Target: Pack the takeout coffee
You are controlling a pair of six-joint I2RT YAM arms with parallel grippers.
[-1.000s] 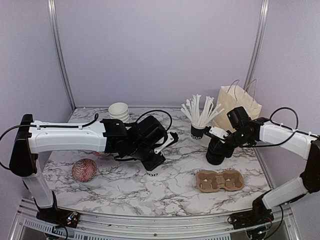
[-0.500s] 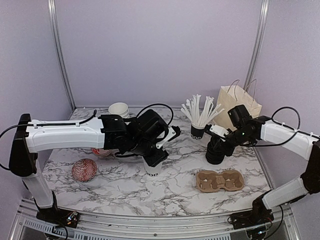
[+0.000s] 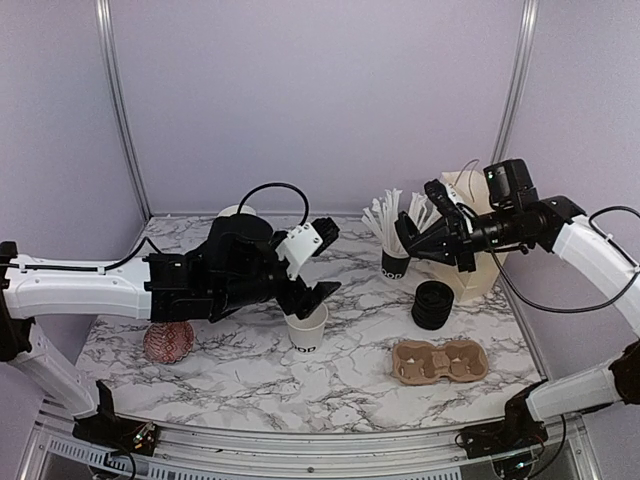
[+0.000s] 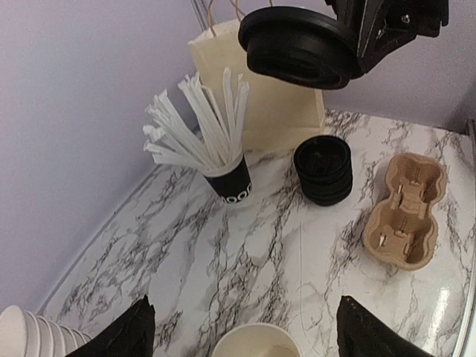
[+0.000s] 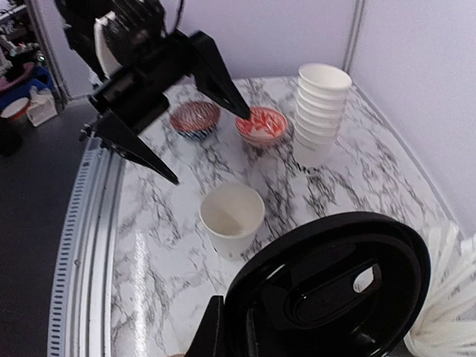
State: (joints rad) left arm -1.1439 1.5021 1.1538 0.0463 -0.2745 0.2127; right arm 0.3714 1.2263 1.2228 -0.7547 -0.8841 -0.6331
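The marble surface point(image 3: 370, 330) carries an open white cup point(image 3: 306, 333), stacked black lids point(image 3: 433, 305), a cardboard carrier point(image 3: 440, 360), a stirrer cup point(image 3: 394, 264), a paper bag point(image 4: 275, 119) and a patterned bowl point(image 3: 168, 341).

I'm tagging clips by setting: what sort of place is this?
Likely a robot test cell staged as a coffee counter: plain walls, marble-look table, a paper cup, stacked black lids, a cardboard cup carrier.

left end effector point(image 3: 322, 262) spread wide; right end effector point(image 3: 412, 238) clamped, aloft.
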